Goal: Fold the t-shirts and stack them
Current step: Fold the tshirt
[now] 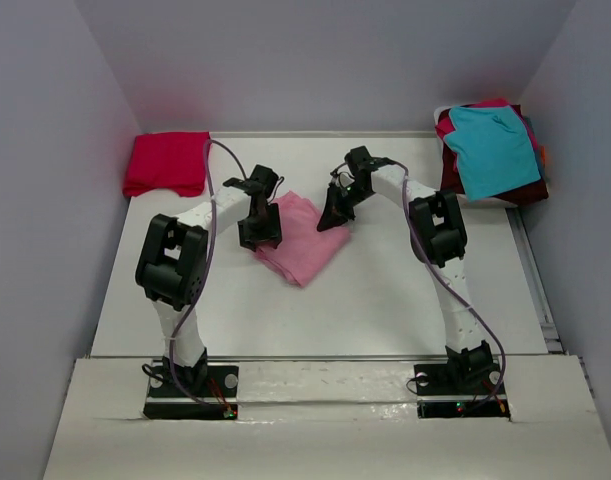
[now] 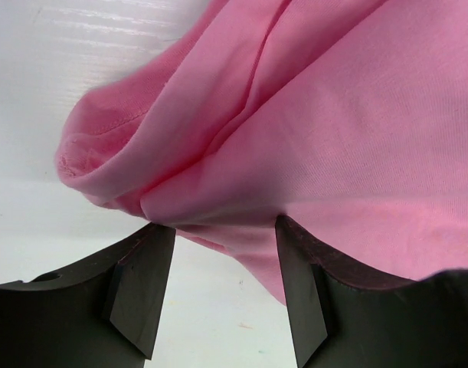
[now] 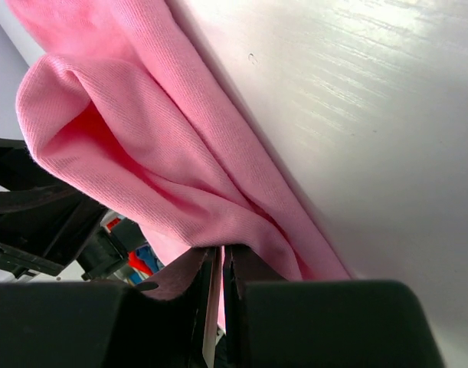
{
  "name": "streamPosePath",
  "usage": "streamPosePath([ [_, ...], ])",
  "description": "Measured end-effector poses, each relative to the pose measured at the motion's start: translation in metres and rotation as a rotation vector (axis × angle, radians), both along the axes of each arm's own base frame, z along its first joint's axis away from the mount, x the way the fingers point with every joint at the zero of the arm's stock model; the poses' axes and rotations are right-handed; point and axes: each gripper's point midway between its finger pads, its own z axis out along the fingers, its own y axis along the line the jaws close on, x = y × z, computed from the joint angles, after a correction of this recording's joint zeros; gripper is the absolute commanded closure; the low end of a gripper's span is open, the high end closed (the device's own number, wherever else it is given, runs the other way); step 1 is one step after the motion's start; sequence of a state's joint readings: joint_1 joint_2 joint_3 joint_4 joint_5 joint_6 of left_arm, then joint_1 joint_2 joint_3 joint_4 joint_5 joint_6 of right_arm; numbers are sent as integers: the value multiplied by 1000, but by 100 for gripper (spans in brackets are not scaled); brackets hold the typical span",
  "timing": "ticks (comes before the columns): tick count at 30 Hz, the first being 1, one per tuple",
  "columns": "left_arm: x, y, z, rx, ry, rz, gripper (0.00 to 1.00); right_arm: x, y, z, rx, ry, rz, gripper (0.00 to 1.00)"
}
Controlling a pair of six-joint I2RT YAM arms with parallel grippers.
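In the middle of the worktop, between the two arms, lies the pink tee, bunched into a rough diamond with one corner pointing toward the near edge. The left jaws stand spread at its left side. In the left wrist view a rounded fold of the pink tee sits right at their tips, with bare worktop below, and nothing is clamped. The right jaws are pressed almost together on the tee's right edge. In the right wrist view a thin strip of pink cloth runs down into the narrow slit between them, and the rest of the fabric drapes in soft ridges back to the worktop.

At the far left corner a red tee lies folded flat, well apart from the pink one. At the far right a loose pile holds a teal tee spread on top, with a maroon tee showing beneath its lower edge.
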State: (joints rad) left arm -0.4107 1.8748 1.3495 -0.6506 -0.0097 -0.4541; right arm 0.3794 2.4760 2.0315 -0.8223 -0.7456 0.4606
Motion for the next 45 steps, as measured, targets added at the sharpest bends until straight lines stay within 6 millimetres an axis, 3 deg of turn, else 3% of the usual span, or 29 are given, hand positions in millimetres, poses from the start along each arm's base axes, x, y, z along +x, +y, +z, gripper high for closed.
streamPosePath([
  [4,-3,0,-4,-5,11,-2,34,0,-1,1,-5,-4,-2,86],
  [9,-6,-4,-7,-28,22,-8,34,3,-3,8,-22,-30,-6,70],
  [13,-6,-5,-7,-37,21,-9,34,12,-1,23,-16,-83,-7,55],
  [15,-6,-5,-7,-39,23,-10,34,20,2,32,-2,-117,-8,53],
  [23,-7,-6,-7,-43,25,-12,35,33,17,55,107,-153,-8,53],
  [35,-8,-6,-10,-42,36,-14,37,44,36,24,227,-52,2,53],
  [45,-18,-2,-19,-29,64,-14,37,56,40,22,227,-66,-33,53],
])
